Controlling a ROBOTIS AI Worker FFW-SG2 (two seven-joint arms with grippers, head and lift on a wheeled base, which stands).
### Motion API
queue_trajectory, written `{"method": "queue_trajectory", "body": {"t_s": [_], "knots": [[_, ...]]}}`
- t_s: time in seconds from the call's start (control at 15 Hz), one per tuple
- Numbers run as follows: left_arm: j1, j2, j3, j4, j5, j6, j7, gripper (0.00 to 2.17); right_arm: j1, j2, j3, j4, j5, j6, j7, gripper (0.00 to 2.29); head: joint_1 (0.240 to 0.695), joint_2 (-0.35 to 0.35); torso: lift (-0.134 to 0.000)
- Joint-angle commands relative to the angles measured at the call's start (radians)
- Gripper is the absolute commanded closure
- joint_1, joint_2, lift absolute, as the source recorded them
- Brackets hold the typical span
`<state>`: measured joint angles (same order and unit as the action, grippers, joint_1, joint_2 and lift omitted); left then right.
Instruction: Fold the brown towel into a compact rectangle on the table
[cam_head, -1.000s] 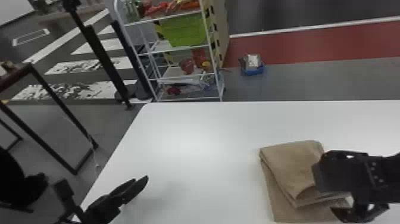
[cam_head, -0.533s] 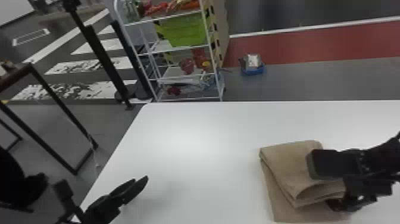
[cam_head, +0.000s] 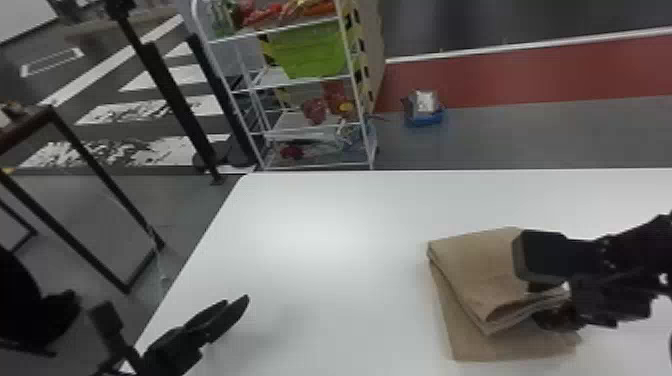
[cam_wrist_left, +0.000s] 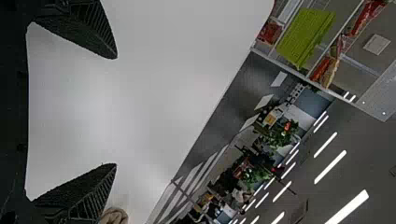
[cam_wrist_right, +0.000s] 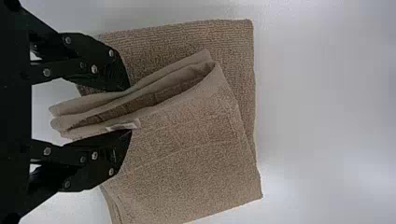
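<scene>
On the white surface (cam_head: 310, 240), the brown towel (cam_head: 475, 272) lies folded but unsquared, right jaws closing on its layers, left jaws open well apart

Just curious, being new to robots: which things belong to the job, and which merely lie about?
For the job:
- brown towel
- right gripper, at the towel
- left gripper
- white table

Lying about:
- white rack
- green bin on it
- blue item on the floor
</scene>
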<state>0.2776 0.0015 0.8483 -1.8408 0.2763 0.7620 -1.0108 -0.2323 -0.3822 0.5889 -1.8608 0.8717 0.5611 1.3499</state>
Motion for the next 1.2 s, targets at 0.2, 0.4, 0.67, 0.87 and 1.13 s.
{"method": "queue_trajectory", "body": {"t_s": [0.2, 0.4, 0.67, 0.87, 1.13], "knots": [[0.0, -0.004, -0.002, 0.0, 0.001, -0.002, 0.0, 0.05, -0.027, 0.013, -0.006, 0.002, -0.033, 0.052, 0.017, 0.82, 0.695, 0.35, -0.124], [0.0, -0.004, -0.005, -0.002, 0.0, -0.002, -0.002, 0.05, -0.027, 0.022, -0.001, 0.017, -0.036, 0.049, 0.017, 1.2, 0.695, 0.35, -0.124], [0.002, -0.004, -0.066, 0.005, -0.052, -0.048, -0.134, 0.05, -0.024, 0.04, -0.047, 0.012, -0.08, 0.049, 0.017, 1.44, 0.695, 0.35, -0.124], [0.017, -0.004, -0.156, -0.011, -0.052, -0.094, -0.126, 0.05, -0.059, 0.074, -0.135, -0.006, -0.114, 0.052, 0.017, 1.44, 0.695, 0.35, -0.124], [0.02, -0.004, -0.334, -0.058, -0.062, -0.039, -0.011, 0.05, -0.101, 0.109, -0.193, -0.008, -0.137, 0.049, 0.017, 1.44, 0.695, 0.31, -0.124]]}}
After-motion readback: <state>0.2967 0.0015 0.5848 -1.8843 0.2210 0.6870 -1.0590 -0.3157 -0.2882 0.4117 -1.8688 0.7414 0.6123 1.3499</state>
